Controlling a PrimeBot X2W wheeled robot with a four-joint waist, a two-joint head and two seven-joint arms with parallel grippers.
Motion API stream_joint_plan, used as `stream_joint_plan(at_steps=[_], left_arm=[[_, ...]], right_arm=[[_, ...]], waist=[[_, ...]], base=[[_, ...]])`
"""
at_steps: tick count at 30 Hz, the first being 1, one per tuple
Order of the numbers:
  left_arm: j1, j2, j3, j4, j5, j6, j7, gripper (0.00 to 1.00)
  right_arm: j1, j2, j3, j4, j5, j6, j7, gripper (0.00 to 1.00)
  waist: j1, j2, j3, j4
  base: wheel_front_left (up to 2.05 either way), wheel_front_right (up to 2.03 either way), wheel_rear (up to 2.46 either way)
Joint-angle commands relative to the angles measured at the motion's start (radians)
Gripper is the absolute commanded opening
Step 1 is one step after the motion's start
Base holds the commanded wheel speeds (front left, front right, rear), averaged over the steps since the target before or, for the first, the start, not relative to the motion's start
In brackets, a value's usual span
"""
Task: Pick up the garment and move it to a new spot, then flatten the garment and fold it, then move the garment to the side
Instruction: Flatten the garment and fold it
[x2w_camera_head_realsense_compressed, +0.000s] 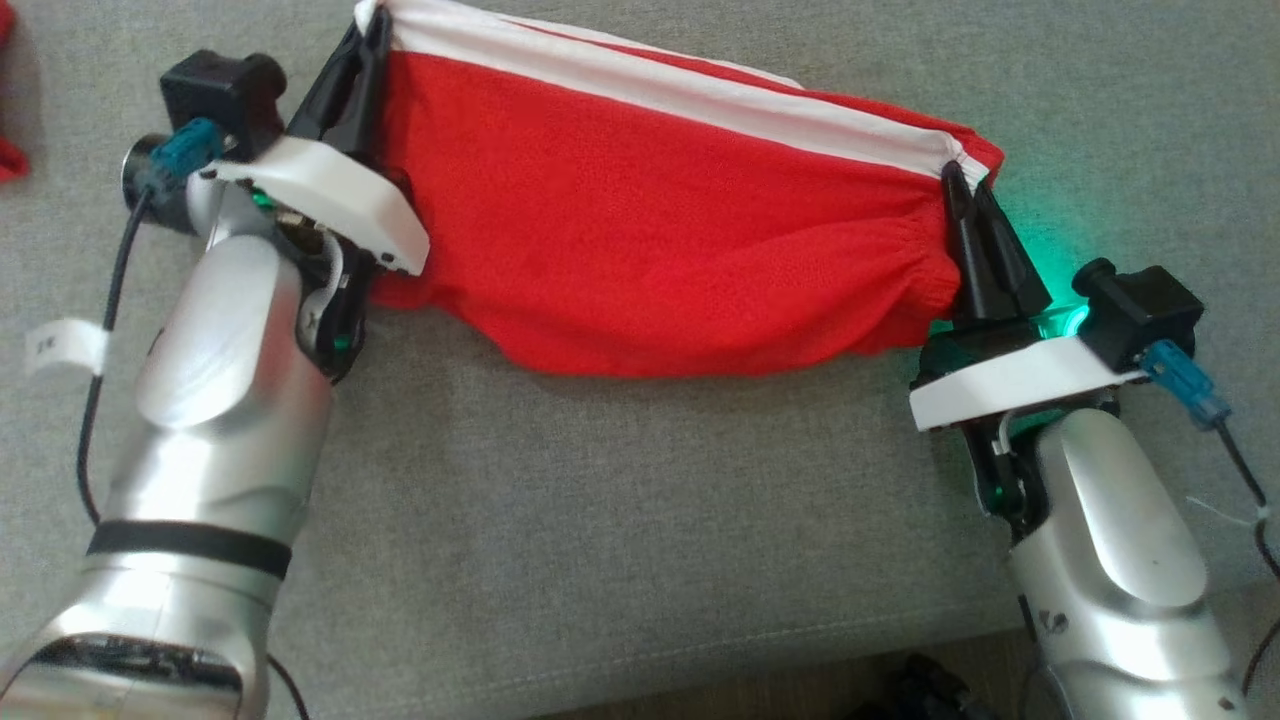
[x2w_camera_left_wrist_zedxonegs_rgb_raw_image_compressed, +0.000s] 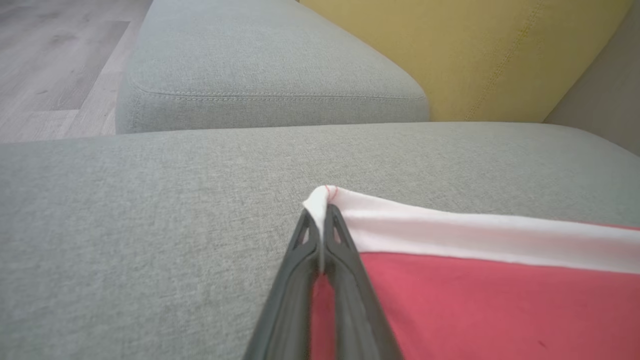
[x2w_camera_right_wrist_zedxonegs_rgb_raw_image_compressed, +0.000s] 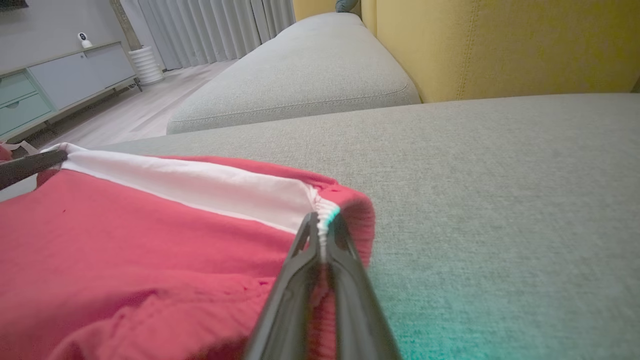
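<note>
The garment (x2w_camera_head_realsense_compressed: 640, 230) is red with a white band along its upper edge, stretched between my two grippers above a grey sofa cushion (x2w_camera_head_realsense_compressed: 600, 520). My left gripper (x2w_camera_head_realsense_compressed: 368, 30) is shut on the garment's left upper corner, pinching the white band (x2w_camera_left_wrist_zedxonegs_rgb_raw_image_compressed: 450, 235); its fingertips (x2w_camera_left_wrist_zedxonegs_rgb_raw_image_compressed: 320, 220) hold a small white tuft. My right gripper (x2w_camera_head_realsense_compressed: 962, 180) is shut on the right upper corner, by the gathered red hem (x2w_camera_right_wrist_zedxonegs_rgb_raw_image_compressed: 355, 215). In the right wrist view the garment (x2w_camera_right_wrist_zedxonegs_rgb_raw_image_compressed: 140, 250) sags toward the lower left, and the left arm's finger (x2w_camera_right_wrist_zedxonegs_rgb_raw_image_compressed: 25, 167) shows at the far edge.
A yellow backrest (x2w_camera_right_wrist_zedxonegs_rgb_raw_image_compressed: 500, 45) rises behind the cushion. A second grey cushion (x2w_camera_left_wrist_zedxonegs_rgb_raw_image_compressed: 260, 70) lies beyond a seam. Wood floor (x2w_camera_left_wrist_zedxonegs_rgb_raw_image_compressed: 50, 60), a pale cabinet (x2w_camera_right_wrist_zedxonegs_rgb_raw_image_compressed: 50, 85) and curtains (x2w_camera_right_wrist_zedxonegs_rgb_raw_image_compressed: 215, 25) lie further off. A red scrap (x2w_camera_head_realsense_compressed: 8, 160) sits at the head view's left edge.
</note>
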Motion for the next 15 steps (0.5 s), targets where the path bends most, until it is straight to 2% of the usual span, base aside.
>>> stream_joint_plan(at_steps=[1,2,3,4,5,6,15], left_arm=[[-0.038,0.035,0.013,-0.014,0.009,-0.004,-0.009,0.00],[-0.048,0.034,0.004,-0.002,0.012,-0.004,-0.010,0.00],[-0.057,0.032,-0.004,0.009,0.014,-0.004,-0.010,0.00],[-0.073,0.028,-0.014,0.032,0.012,-0.005,-0.011,0.25],[-0.079,0.025,-0.018,0.041,0.009,-0.005,-0.011,0.44],[-0.081,0.021,-0.021,0.049,0.005,-0.005,-0.011,1.00],[-0.010,0.000,-0.035,0.037,-0.048,-0.006,-0.013,1.00]], right_arm=[[-0.007,0.006,0.018,-0.021,0.009,0.007,-0.013,0.36],[-0.009,0.006,0.018,-0.020,0.011,0.007,-0.013,0.80],[-0.010,0.006,0.018,-0.020,0.012,0.007,-0.013,1.00],[-0.009,0.006,0.018,-0.024,0.016,0.007,-0.013,1.00],[-0.005,0.006,0.018,-0.027,0.017,0.007,-0.013,1.00],[0.001,0.006,0.017,-0.032,0.017,0.007,-0.014,1.00],[0.119,0.006,-0.058,-0.113,-0.018,0.007,-0.014,1.00]], waist=[[-0.0001,0.0000,-0.001,0.000],[-0.0001,0.0000,-0.001,0.000],[-0.0001,0.0000,-0.002,0.000],[-0.0001,0.0000,-0.006,0.000],[-0.0001,0.0000,-0.010,-0.001],[-0.0001,0.0000,-0.014,-0.001],[-0.0001,0.0000,-0.099,0.020]], base=[[0.00,0.00,0.00],[0.00,0.00,0.00],[0.00,0.00,0.00],[0.00,0.00,0.00],[0.00,0.00,0.00],[0.00,0.00,0.00],[0.00,0.00,0.00]])
